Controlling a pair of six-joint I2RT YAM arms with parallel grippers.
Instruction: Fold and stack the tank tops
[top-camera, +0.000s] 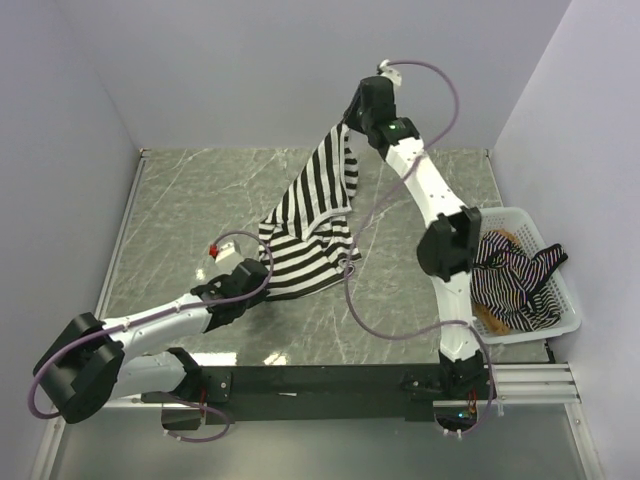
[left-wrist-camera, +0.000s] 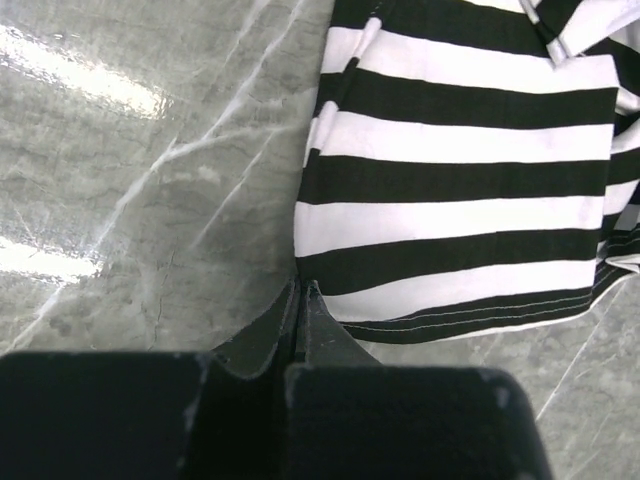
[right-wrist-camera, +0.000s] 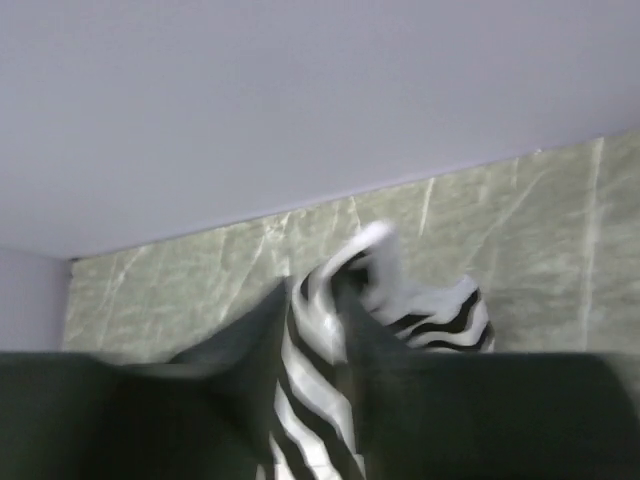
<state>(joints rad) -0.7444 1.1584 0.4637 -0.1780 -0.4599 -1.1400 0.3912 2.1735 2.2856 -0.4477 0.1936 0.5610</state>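
Observation:
The black-and-white striped tank top (top-camera: 310, 225) hangs from my right gripper (top-camera: 346, 128), which is opening on its upper end high above the back of the table. Its lower part lies spread on the marble table (top-camera: 180, 200). In the right wrist view the cloth (right-wrist-camera: 440, 310) is loose between the opening fingers of that gripper (right-wrist-camera: 315, 300). My left gripper (top-camera: 262, 272) is low at the top's near-left corner. In the left wrist view it (left-wrist-camera: 300, 288) is shut at the corner of the striped cloth (left-wrist-camera: 460, 190). The thin-striped top (top-camera: 515, 285) and the tan-brown top (top-camera: 492, 318) lie in the basket.
A white mesh basket (top-camera: 565, 300) stands at the right edge of the table beside the right arm. Grey walls close in the back and both sides. A purple cable (top-camera: 370, 320) loops over the table near the middle front.

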